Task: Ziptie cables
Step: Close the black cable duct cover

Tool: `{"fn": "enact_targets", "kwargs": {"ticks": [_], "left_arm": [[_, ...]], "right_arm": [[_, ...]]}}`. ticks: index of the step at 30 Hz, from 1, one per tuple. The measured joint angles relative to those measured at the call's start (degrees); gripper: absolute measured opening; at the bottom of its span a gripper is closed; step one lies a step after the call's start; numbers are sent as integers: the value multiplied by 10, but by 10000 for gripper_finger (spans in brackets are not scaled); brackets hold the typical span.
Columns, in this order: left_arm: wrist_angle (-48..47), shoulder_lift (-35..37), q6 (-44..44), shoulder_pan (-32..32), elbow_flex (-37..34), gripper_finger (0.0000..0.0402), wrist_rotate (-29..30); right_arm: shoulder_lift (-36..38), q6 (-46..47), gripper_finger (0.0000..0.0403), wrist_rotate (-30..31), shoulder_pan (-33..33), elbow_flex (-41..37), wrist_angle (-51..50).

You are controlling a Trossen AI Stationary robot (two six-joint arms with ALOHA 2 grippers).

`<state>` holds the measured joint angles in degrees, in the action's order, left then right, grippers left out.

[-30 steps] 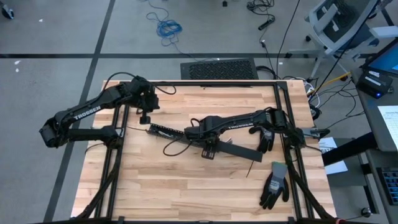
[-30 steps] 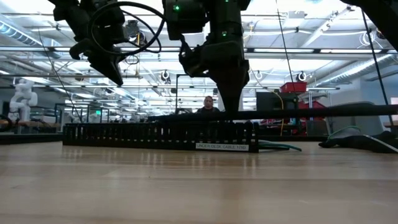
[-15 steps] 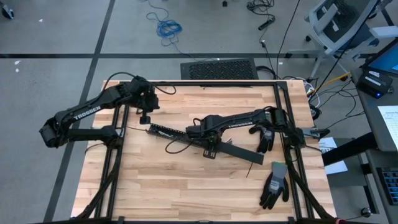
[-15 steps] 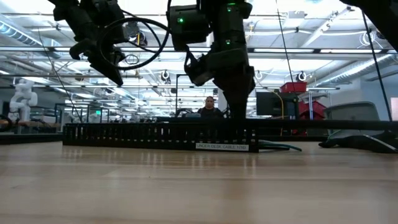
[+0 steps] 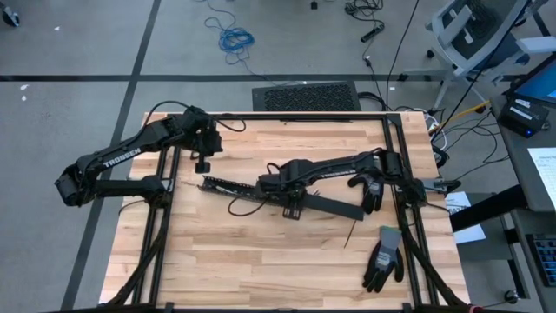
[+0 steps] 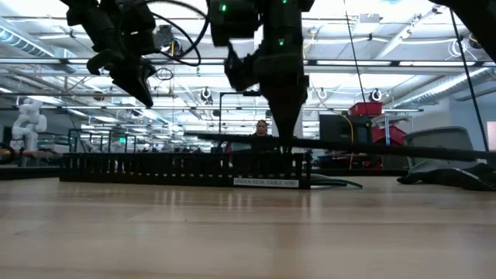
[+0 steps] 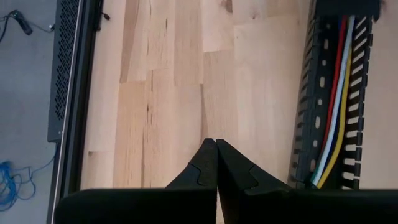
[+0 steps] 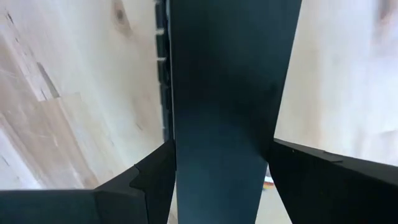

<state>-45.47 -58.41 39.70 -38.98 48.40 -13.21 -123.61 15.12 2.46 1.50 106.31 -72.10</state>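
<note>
Currently on the table, itemised:

- Cables (image 7: 336,106): yellow, green, blue, white and red strands, laid side by side inside a black slotted duct (image 5: 228,185). Seated lengthwise in the channel, following its long axis. Not yet bound, as far as can be seen.
- Duct: flat on the wooden table (image 5: 261,261), near its middle, running crosswise from the left arm's side toward the right arm's, slightly slanted. Label visible on the near wall in the low view.
- Right gripper (image 5: 266,184): at the duct's right-hand end, low over it. Clamped across a wide, flat black cover strip (image 5: 334,207) that fills the gap between both fingers in the wrist view. Strip trailing away toward the right arm's base, roughly continuing the duct's line, and held clear of the tabletop in the low view.
- Left gripper (image 5: 201,163): fully closed, tips pressed together, holding nothing. Raised above the table, just beyond the duct's left-hand end on the far side, duct and cables close alongside it in its wrist view.

Relation governing the coming move, as judged: cables lying along the duct, left arm nearer their open left stretch, right arm occupied with the cover.
</note>
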Motion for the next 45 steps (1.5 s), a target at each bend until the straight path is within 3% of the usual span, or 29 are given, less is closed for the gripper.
{"fn": "enact_targets", "kwargs": {"ticks": [12,17,40,45], "left_arm": [[0,0,-2,0,0,0,0],[0,0,-2,0,0,0,1],[9,0,-2,0,0,0,1],[12,0,-2,0,0,0,1]], "right_arm": [[22,-55,200,1,2,-4,-19],[22,-52,199,-30,1,-15,-21],[22,-23,200,-43,5,-69,9],[22,-23,201,-71,5,-69,5]]}}
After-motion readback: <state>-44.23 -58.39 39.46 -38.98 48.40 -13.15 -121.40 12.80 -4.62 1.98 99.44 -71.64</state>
